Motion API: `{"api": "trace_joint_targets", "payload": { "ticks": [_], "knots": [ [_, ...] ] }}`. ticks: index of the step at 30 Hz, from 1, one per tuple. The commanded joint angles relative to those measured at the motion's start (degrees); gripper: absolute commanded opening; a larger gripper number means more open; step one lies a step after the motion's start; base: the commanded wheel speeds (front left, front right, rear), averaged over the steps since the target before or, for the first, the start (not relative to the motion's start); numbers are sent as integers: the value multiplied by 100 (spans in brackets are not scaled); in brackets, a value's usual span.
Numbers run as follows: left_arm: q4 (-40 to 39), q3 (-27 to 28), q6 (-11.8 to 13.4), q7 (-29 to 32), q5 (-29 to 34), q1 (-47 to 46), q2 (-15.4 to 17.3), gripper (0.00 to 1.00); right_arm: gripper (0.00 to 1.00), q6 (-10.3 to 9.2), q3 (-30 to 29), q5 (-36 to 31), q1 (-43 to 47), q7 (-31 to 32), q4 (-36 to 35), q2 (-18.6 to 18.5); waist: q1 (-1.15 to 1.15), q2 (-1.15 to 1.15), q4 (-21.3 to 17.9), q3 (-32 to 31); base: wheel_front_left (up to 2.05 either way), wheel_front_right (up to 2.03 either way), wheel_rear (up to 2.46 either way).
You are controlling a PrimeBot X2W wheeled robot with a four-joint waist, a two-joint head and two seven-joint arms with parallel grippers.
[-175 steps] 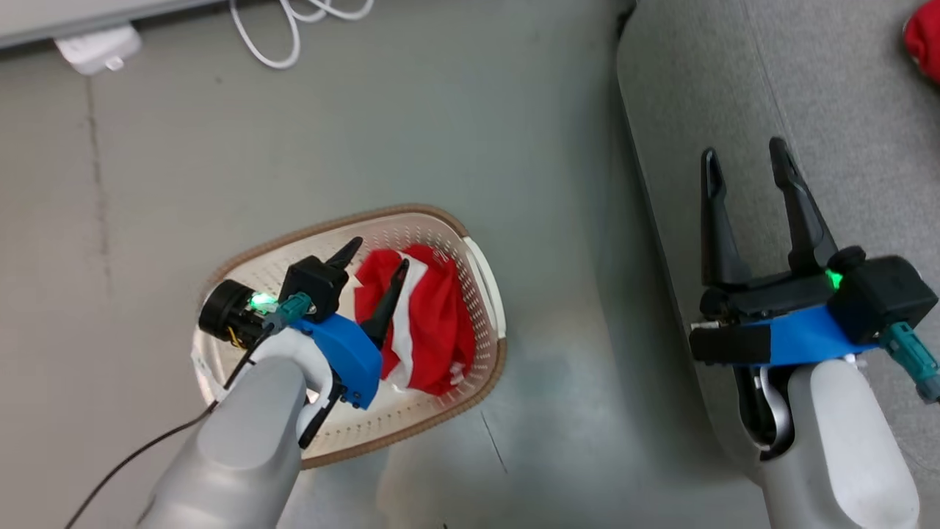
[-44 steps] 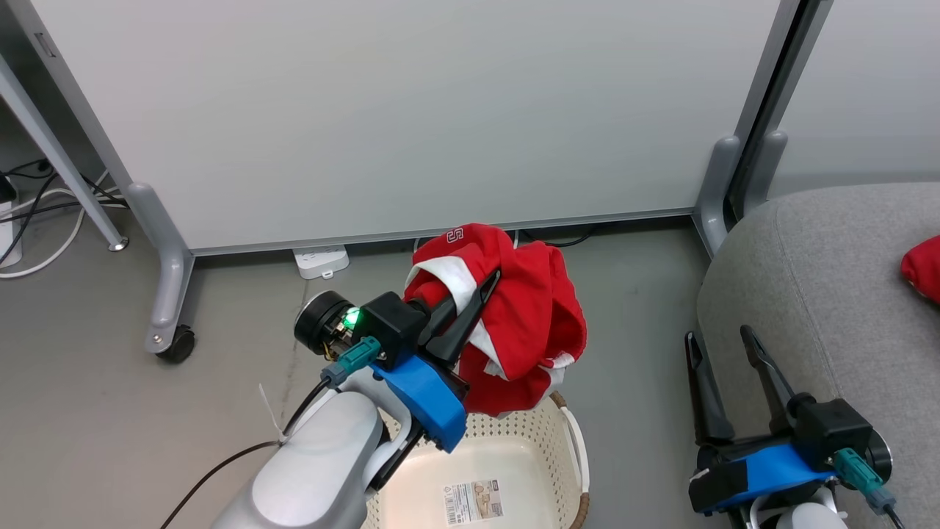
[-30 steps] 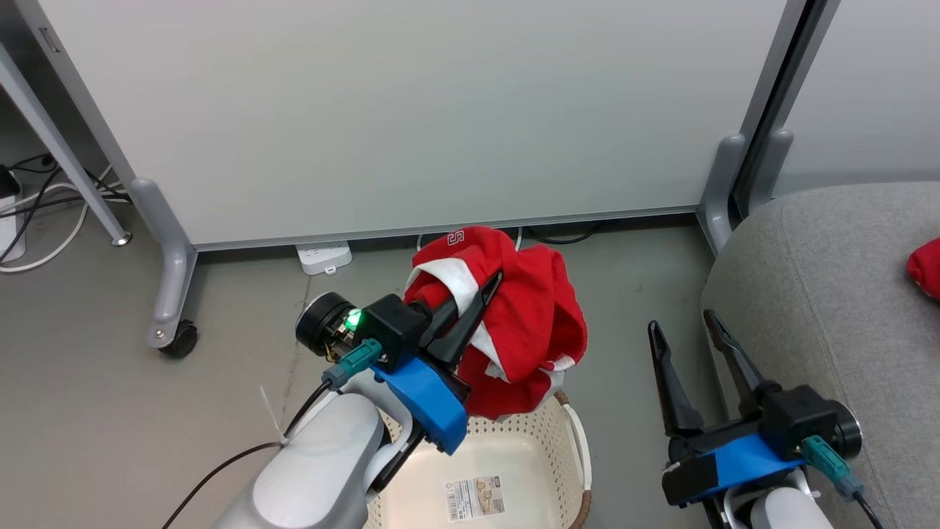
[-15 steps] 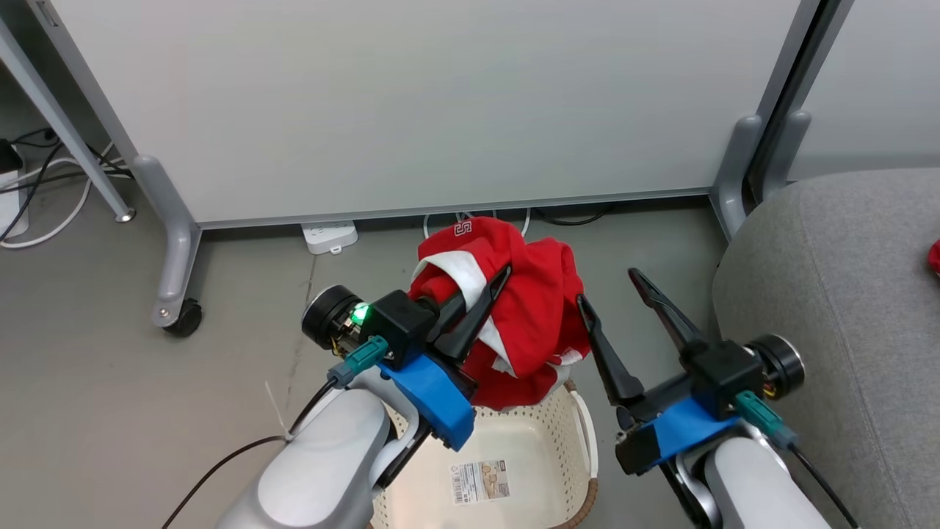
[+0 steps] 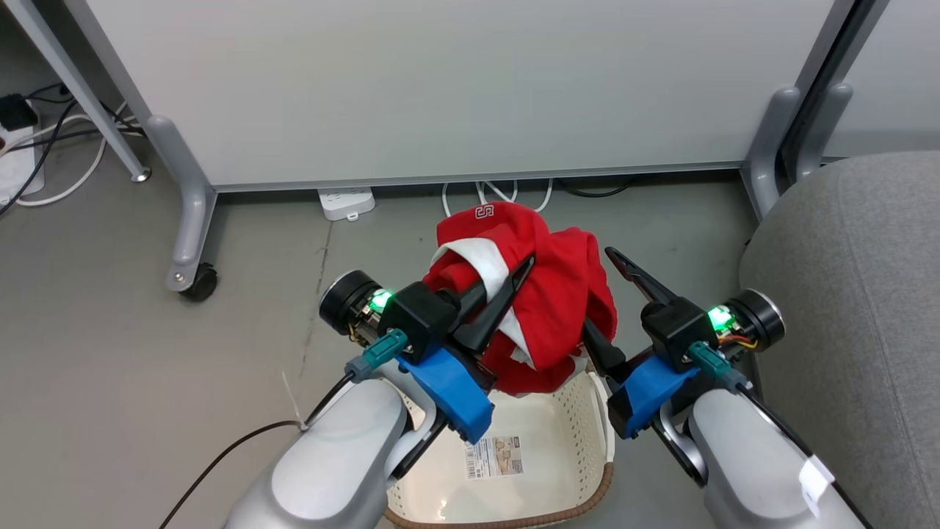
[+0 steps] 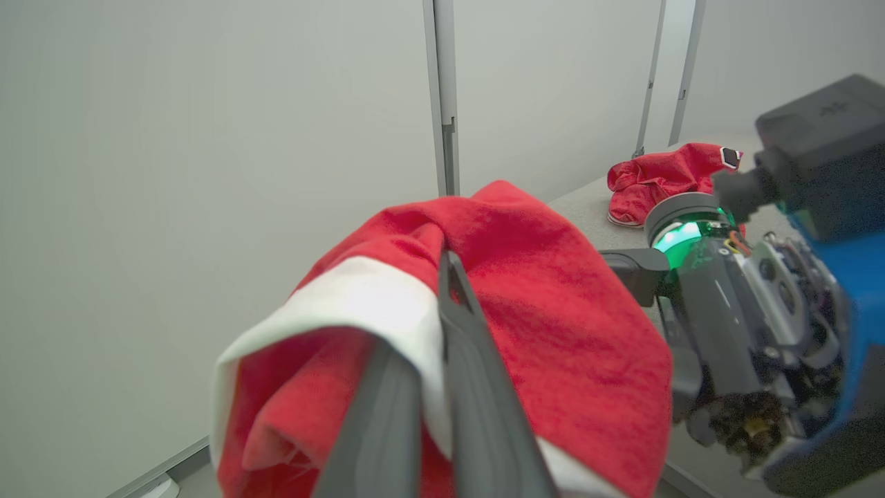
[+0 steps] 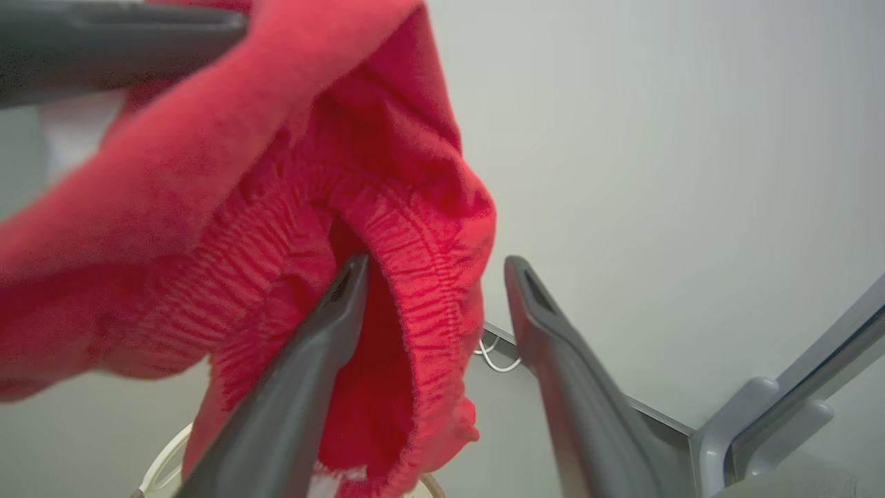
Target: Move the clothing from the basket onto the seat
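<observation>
A bunched red garment (image 5: 558,294) with a white side stripe hangs above the cream basket (image 5: 580,426). My left gripper (image 5: 514,272) is shut on its white-striped fold (image 6: 373,304). The basket is bare inside, its paper label (image 5: 493,455) showing. My right gripper (image 5: 591,268) stands open at the garment's right side. In the right wrist view its left finger (image 7: 311,360) sits inside the elastic waistband (image 7: 429,277), and the other finger (image 7: 553,360) is outside the cloth. The grey seat (image 5: 844,294) is at the right. A second red garment (image 6: 664,180) lies on it.
A white partition panel on grey wheeled feet (image 5: 187,235) stands just behind the garment. At its base lie a power strip (image 5: 345,202) and white cables (image 5: 499,195). More cables (image 5: 44,139) are at the far left. A grey post foot (image 5: 775,139) stands by the seat.
The left gripper lifted the garment out of the basket and holds it steady. The right gripper swung left from beside the seat and slid one finger into the waistband. The camera shifted.
</observation>
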Motion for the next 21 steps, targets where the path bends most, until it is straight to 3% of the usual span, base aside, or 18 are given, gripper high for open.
{"api": "trace_joint_targets", "payload": {
  "ticks": [1,9,17,18,19,21],
  "knots": [
    [-37,2,0,-27,39,-108,-11,0,100,-3,43,-56,-151,-4,85,-26,-1,0,29,38,0,0,0],
    [-106,-139,-6,-27,27,-157,-46,0,100,-3,211,-172,-668,-4,796,77,-1,0,120,156,0,0,0],
    [-117,-219,-9,-27,7,-207,-65,0,100,-3,247,-199,-1025,-4,1027,224,-1,0,137,241,0,0,0],
    [-113,-224,-10,-27,5,-202,-67,0,38,-3,253,-182,-1037,-4,1045,237,-1,0,137,238,0,0,0],
    [-109,-232,-10,-27,1,-197,-68,0,0,-3,258,-170,-1053,-5,1056,247,-1,0,137,236,0,0,0],
    [-100,-245,-10,-27,-7,-193,-69,0,0,-3,274,-146,-1065,-5,1078,264,-1,0,134,231,0,0,0]
  ]
}}
